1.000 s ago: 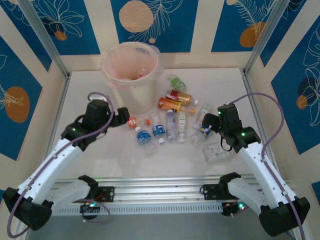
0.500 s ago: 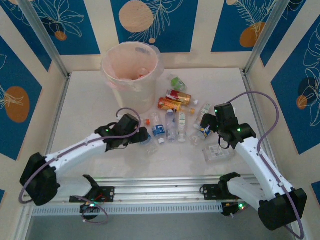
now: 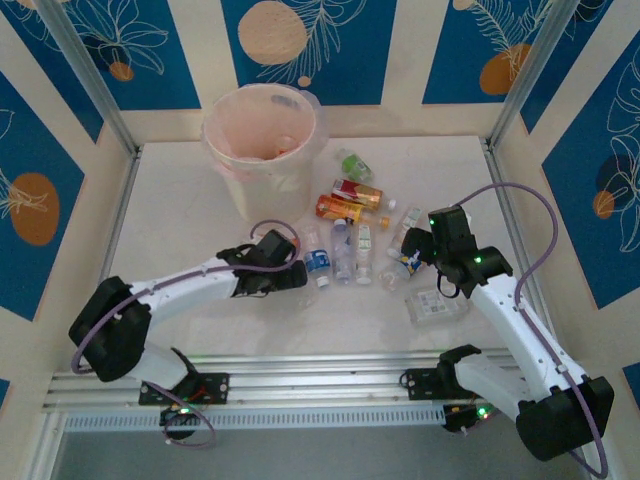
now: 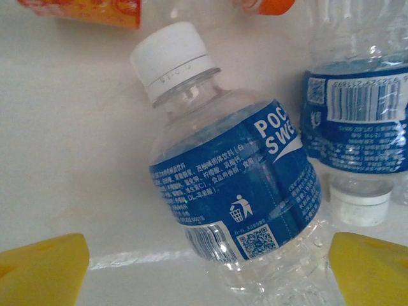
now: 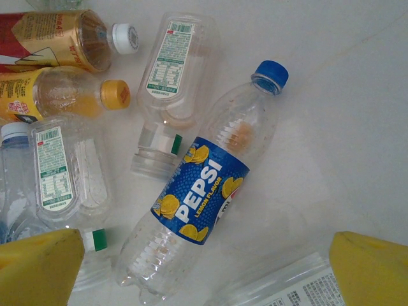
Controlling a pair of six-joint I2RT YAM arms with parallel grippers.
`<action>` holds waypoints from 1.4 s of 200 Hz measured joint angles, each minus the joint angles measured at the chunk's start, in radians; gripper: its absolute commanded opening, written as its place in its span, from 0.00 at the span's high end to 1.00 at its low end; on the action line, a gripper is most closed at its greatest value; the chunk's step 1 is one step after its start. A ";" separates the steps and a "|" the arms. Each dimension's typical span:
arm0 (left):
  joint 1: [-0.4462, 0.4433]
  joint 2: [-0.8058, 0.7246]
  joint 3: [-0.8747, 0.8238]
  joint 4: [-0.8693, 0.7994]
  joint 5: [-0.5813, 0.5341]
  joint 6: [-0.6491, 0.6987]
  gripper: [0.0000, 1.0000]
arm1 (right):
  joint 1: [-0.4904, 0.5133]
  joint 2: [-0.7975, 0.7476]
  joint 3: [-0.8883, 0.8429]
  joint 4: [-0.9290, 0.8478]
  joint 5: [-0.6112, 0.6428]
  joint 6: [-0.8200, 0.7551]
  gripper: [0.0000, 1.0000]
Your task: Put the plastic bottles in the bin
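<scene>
A clear plastic bottle with a blue label and white cap lies on the table, its lower body between the yellow fingers of my left gripper, which stands open around it. From above, the left gripper reaches low into the left edge of the bottle cluster. My right gripper hangs open above a clear Pepsi bottle with a blue cap; it sits at the cluster's right side. The pale pink bin stands at the back left, with some things inside.
Another blue-label bottle lies just right of the left gripper. Orange, red-gold and green bottles lie behind the cluster. A flat clear container rests near the right arm. Metal frame posts stand at the corners.
My left arm has swung from the left side toward the middle and stretched low, bringing its open gripper around the blue-label bottle. The right arm has barely moved.
</scene>
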 measured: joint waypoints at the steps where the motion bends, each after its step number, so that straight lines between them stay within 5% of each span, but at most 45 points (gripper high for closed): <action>1: 0.000 0.001 0.001 0.001 0.000 0.000 0.03 | 0.000 0.000 0.000 0.000 0.000 0.000 0.01; 225: 0.000 0.196 0.061 -0.038 -0.037 0.116 0.12 | 0.000 0.000 0.000 0.000 0.000 0.011 0.01; 280: 0.000 0.234 0.095 -0.049 -0.048 0.156 0.25 | 0.000 0.000 -0.001 -0.001 0.001 0.011 0.01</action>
